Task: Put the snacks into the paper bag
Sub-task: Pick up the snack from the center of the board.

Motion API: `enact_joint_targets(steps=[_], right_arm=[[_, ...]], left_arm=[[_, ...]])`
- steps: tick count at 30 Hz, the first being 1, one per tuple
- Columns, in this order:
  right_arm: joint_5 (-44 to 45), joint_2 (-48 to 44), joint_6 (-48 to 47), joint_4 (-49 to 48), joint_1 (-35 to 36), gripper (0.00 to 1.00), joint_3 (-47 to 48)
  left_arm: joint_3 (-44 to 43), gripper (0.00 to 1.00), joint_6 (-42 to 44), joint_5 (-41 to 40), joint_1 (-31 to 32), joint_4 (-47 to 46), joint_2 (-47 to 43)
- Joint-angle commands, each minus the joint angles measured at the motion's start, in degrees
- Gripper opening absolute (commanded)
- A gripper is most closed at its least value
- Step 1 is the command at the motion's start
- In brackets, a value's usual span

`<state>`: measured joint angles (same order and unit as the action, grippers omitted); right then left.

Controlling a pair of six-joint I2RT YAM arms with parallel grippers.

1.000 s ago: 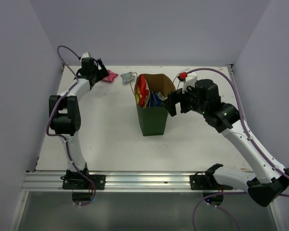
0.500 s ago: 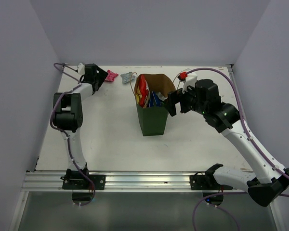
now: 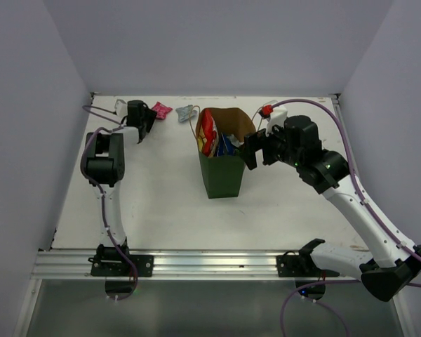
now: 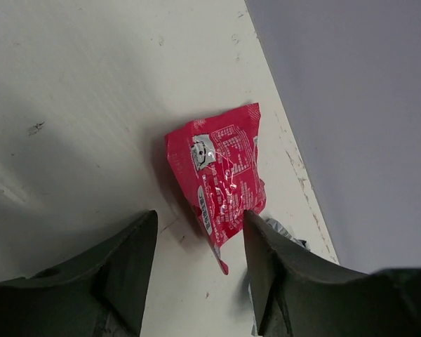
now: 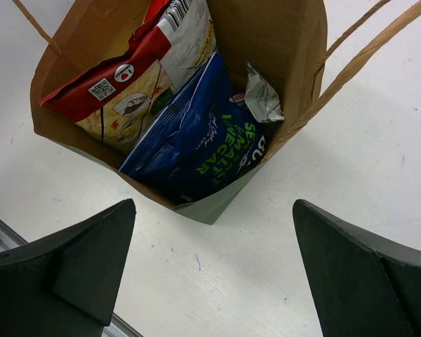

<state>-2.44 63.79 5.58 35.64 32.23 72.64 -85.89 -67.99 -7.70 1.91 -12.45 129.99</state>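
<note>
A pink packet [image 4: 221,175] lies flat near the table's back edge, also seen from above [image 3: 160,109]. My left gripper [image 4: 198,217] is low over it and open. The packet's near corner lies between the two fingers, and the right finger [image 4: 266,267] is at its edge. A silver-grey packet [image 3: 187,112] lies to the pink one's right. The dark green paper bag [image 3: 223,172] stands upright mid-table. Inside are a white-red-yellow chip bag [image 5: 126,84], a blue packet [image 5: 203,147] and a small silver packet [image 5: 263,95]. My right gripper [image 5: 214,203] hovers wide open over the bag's right side [image 3: 251,151].
Walls close in the table at the back and both sides, and the pink packet lies close to the back wall [image 4: 351,105]. Crinkled grey foil [image 4: 288,235] shows beside my left gripper's right finger. The bag's tan handles [image 5: 358,53] stick out to the sides.
My left arm has swung at the back left corner, bringing the gripper down at the pink packet, and its jaws have narrowed. The right arm and the bag have not moved.
</note>
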Motion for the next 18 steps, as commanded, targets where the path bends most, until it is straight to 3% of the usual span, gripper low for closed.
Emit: enact_joint_targets(steps=[1,12,16,18], right_arm=[[0.6,-0.3,0.4,-0.5,0.0,0.99,1.2],[0.7,-0.9,0.3,-0.6,0.0,0.99,0.5],[0.8,-0.9,0.3,-0.5,0.0,0.99,0.7],[0.9,-1.2,0.4,-0.5,-0.1,0.99,0.6]], left_arm=[[-1.4,0.55,-0.4,-0.9,-0.1,-4.0,2.2],[-0.6,0.19,0.8,-0.8,0.0,-6.7,2.8],[1.4,0.02,2.9,-1.3,0.0,-8.8,1.8],[2.4,0.0,4.3,-1.6,0.0,-9.6,0.4]])
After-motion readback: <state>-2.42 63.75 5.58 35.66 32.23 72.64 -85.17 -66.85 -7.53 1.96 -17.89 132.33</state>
